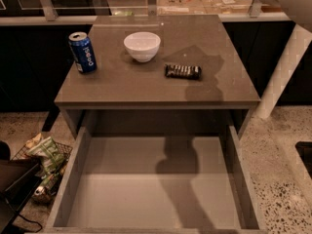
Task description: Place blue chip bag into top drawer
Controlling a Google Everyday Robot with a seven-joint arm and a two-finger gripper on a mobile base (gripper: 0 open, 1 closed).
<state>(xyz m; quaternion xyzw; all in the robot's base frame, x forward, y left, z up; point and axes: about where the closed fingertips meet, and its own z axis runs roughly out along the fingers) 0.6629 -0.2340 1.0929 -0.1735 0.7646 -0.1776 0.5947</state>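
The top drawer (73, 179) is pulled wide open below the grey table (122, 89); its flat grey bottom is bare except for the arm's shadow. The blue chip bag is partly in view at the top edge. My gripper is out of view. Only a white part of my arm (292, 1) shows at the top right corner.
On the table stand a blue soda can (83, 52) at the left and a white bowl (142, 46) in the middle, with a small dark striped candy bar (183, 71) to the right. A white post (282, 77) stands right of the table. A wire basket of snack bags (44, 162) sits on the floor at the left.
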